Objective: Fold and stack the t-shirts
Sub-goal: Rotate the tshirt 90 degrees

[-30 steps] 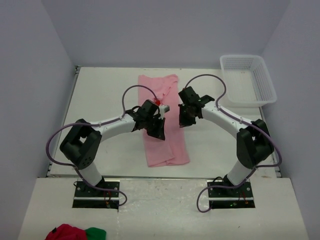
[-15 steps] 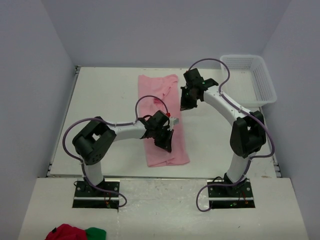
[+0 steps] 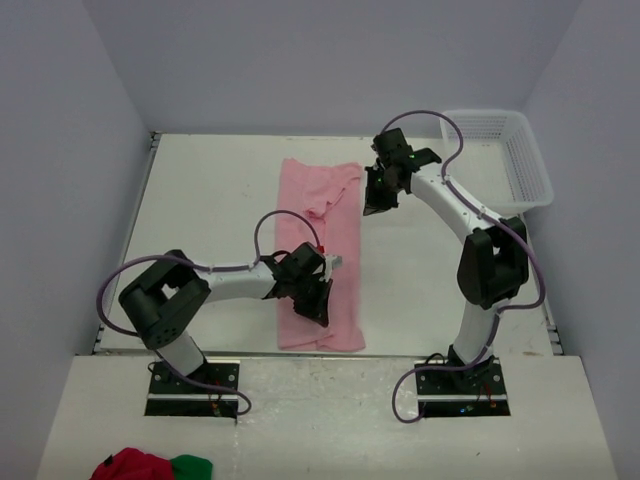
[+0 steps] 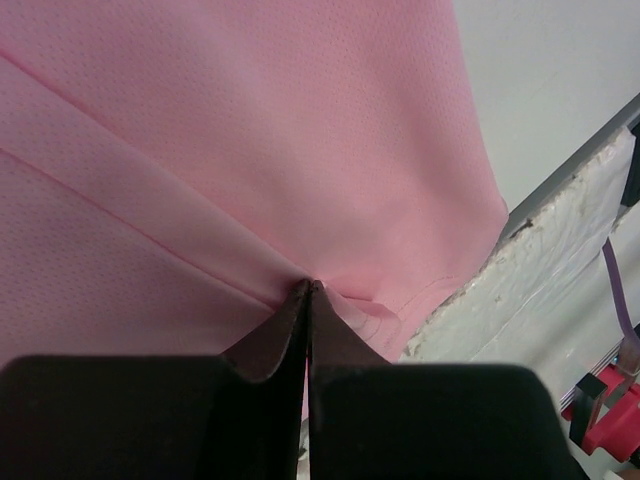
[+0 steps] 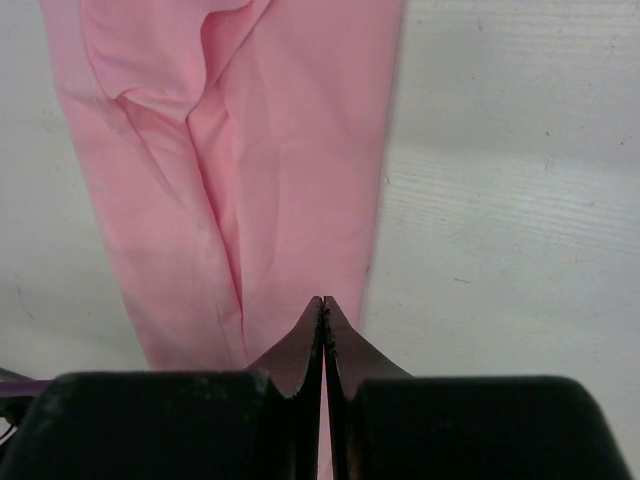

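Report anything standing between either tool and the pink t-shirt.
Nothing visible does. The left tool is shut on the t-shirt near its near end; the right tool, shut, hangs above the table just beyond its right edge.

We see a light pink t-shirt, finely dotted in its weave, on a white table. The far right basket is white lattice; the near left cloth is red and green.
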{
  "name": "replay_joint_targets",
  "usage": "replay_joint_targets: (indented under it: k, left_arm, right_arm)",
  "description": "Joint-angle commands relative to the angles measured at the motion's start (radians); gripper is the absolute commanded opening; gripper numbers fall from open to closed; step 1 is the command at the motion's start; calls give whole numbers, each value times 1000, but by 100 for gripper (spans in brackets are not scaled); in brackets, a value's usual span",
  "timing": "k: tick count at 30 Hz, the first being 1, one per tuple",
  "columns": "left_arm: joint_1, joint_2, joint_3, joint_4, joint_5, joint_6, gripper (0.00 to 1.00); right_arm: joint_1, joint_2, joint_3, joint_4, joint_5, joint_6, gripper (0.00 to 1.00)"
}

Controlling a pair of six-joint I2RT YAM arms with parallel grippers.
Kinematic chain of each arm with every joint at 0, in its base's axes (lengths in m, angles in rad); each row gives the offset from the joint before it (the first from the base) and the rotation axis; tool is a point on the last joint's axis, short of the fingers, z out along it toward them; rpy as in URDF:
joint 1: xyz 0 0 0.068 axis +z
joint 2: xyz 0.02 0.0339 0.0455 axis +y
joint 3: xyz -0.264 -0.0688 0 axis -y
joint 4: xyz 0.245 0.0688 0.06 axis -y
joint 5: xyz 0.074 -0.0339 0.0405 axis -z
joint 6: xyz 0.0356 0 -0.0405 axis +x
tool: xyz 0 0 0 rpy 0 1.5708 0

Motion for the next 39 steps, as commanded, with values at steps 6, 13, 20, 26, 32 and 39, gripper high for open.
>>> replay_joint_targets:
  k: [6, 13, 20, 26, 32, 39]
  left_arm:
    - [-31, -149, -103, -119, -109, -27, 0]
    - [-43, -252, -73, -181, -117, -37, 0]
    - [-71, -279, -60, -204, -131, -44, 0]
    - [-75, -312, 73, -262, -232, -23, 0]
    - [-75, -264, 200, -279, -278, 11, 0]
    - [-48, -30, 597, -438, -497, 124, 4]
  right_arm:
    - [-10, 68, 60, 16, -105, -55, 7]
    - [-39, 255, 300, -47, -132, -82, 27]
    - [-63, 458, 571, -99, -239, -118, 27]
    - [-95, 590, 716, -119, -303, -119, 29]
    - [-111, 581, 648, -105, -328, -118, 17]
    - [-106, 227, 206, 129, -297, -50, 0]
